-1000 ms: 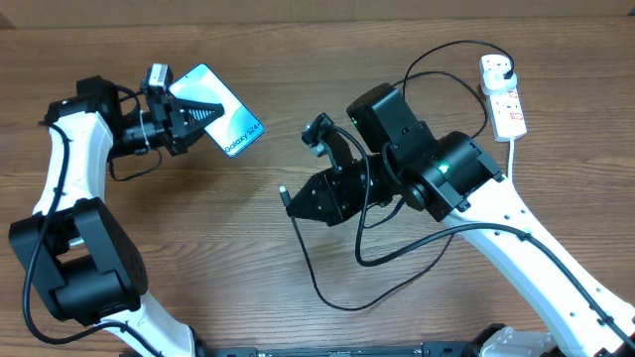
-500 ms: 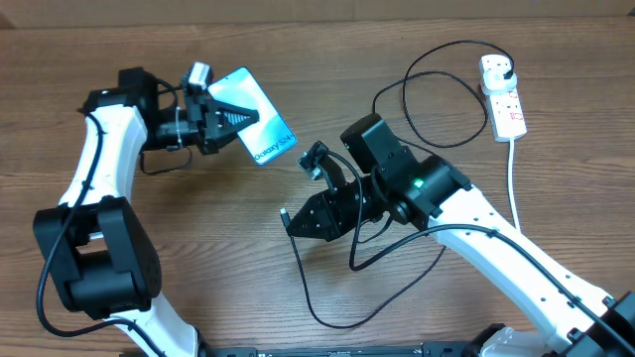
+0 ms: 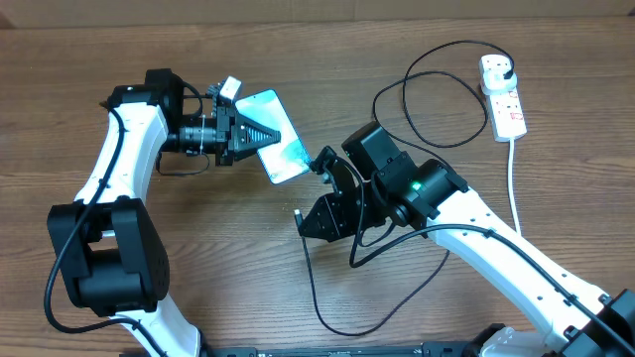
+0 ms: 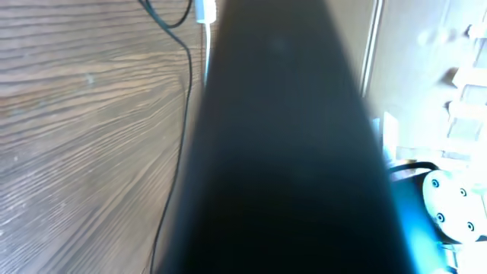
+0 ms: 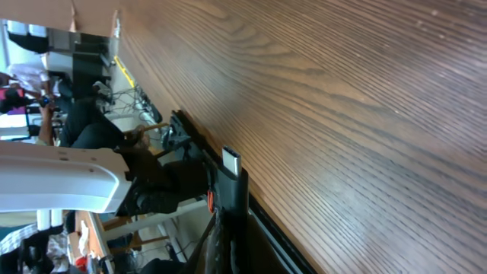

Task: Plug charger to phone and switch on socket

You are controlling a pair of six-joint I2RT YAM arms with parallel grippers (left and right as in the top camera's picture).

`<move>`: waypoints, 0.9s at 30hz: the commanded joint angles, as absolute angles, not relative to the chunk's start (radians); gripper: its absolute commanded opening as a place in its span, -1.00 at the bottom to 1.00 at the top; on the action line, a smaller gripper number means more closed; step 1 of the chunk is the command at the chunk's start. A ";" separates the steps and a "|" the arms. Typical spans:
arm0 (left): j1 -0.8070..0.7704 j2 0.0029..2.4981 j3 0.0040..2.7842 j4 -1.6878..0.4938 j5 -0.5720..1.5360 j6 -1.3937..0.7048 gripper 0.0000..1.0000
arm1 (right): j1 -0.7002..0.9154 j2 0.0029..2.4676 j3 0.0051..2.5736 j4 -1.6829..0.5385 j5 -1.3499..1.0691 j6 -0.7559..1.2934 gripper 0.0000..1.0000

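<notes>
The phone (image 3: pixel 282 151), its cyan screen facing up, hangs tilted above the table with my left gripper (image 3: pixel 256 138) shut on the middle of its left long side. In the left wrist view the phone's dark body (image 4: pixel 281 152) fills the middle and hides the fingers. My right gripper (image 3: pixel 310 216) is shut on the charger's connector tip (image 3: pixel 298 214), a short gap below the phone's lower end. That tip (image 5: pixel 230 161) points up, its metal end showing. The black cable (image 3: pixel 322 307) loops over the table to a plug (image 3: pixel 508 68) in the white socket (image 3: pixel 503 97) at the far right.
A thick white cord (image 3: pixel 513 174) runs from the socket down the right side. Loops of black cable (image 3: pixel 437 94) lie between my right arm and the socket. Bare wood (image 3: pixel 198 248) lies in front of the left arm.
My left arm has carried the phone right and down, from the far left to just above the connector tip. My right gripper has moved down with the tip still in it.
</notes>
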State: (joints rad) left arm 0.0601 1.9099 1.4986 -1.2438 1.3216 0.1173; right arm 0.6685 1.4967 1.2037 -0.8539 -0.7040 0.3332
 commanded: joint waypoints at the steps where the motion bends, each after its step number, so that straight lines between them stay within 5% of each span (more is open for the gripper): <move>1: 0.057 1.902 1.509 -1.267 1.327 0.184 -0.92 | 0.669 1.481 1.235 -0.870 -0.691 0.306 -0.93; 27: 0.031 1.902 1.509 -1.517 1.381 0.442 -0.91 | 0.585 1.481 1.245 -0.825 -0.944 0.261 -0.92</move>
State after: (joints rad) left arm 0.0395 1.9099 1.4986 -1.5124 1.3098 0.3828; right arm 0.5869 1.4967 1.2098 -0.8299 -0.9154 0.2684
